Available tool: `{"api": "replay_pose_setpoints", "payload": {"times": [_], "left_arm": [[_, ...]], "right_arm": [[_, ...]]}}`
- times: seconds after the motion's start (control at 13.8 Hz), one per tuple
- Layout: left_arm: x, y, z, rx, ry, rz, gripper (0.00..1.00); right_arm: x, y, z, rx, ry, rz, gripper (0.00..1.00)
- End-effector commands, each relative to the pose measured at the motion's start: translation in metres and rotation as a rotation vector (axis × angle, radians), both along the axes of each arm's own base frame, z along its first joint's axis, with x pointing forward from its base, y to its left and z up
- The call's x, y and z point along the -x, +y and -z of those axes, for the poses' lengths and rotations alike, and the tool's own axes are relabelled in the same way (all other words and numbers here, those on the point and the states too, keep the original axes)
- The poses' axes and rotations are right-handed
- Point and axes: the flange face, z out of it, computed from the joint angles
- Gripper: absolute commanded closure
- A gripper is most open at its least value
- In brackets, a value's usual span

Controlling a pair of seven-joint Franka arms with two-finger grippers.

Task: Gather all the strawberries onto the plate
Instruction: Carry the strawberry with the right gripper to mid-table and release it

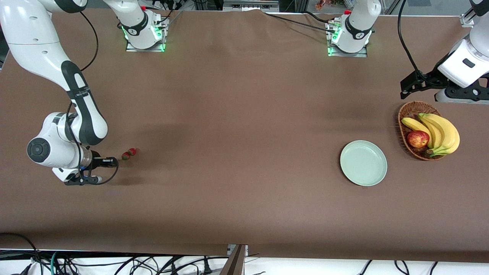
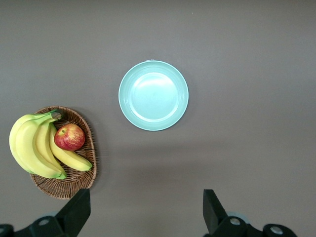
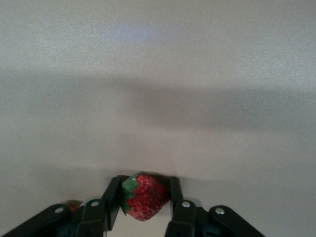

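Both arms are glossy white with rounded shells and black bands at the joints. The right arm point(image 1: 46, 57) carries a black sleeve with small white lettering on its forearm, and a round grey cap closes the wrist joint at 9 o'clock of it. A thin black cable loops along this arm and curls under the wrist. Each base point(image 1: 145, 30) sits on a metal plate with green lights glowing at its foot and a red part near the top. The left arm point(image 1: 468, 61) shows a white block with a dark slot, a black bracket and a black cable. The fingers point(image 3: 175, 197) are black, with silver screws.
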Motion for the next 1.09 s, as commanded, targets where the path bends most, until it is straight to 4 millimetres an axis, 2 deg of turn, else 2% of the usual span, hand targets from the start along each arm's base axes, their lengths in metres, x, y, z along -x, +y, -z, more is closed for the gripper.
{"api": "replay_pose_setpoints", "payload": {"times": [0.0, 0.14, 0.29, 0.51, 0.65, 0.87, 1.01], "left_arm": [[0.001, 0.0, -0.005, 0.011, 0.007, 0.015, 0.0], [0.001, 0.0, -0.005, 0.011, 0.007, 0.015, 0.0], [0.001, 0.0, -0.005, 0.011, 0.007, 0.015, 0.0], [0.001, 0.0, -0.005, 0.011, 0.007, 0.015, 0.0], [0.001, 0.0, -0.005, 0.011, 0.007, 0.015, 0.0], [0.001, 0.0, -0.005, 0.011, 0.007, 0.015, 0.0], [0.001, 0.0, -0.005, 0.011, 0.007, 0.015, 0.0]], "right_arm": [[0.004, 0.001, -0.001, 0.002, 0.003, -0.02, 0.63], [0.0, 0.004, -0.006, 0.0, -0.009, -0.013, 0.66], [-0.017, 0.017, -0.031, -0.008, -0.063, -0.022, 0.66], [-0.041, 0.076, -0.069, -0.015, -0.139, -0.048, 0.65], [-0.042, 0.14, -0.075, -0.023, -0.154, 0.017, 0.64], [-0.029, 0.272, -0.076, -0.053, -0.184, 0.173, 0.64], [-0.009, 0.357, -0.08, -0.085, -0.198, 0.277, 0.64]]}}
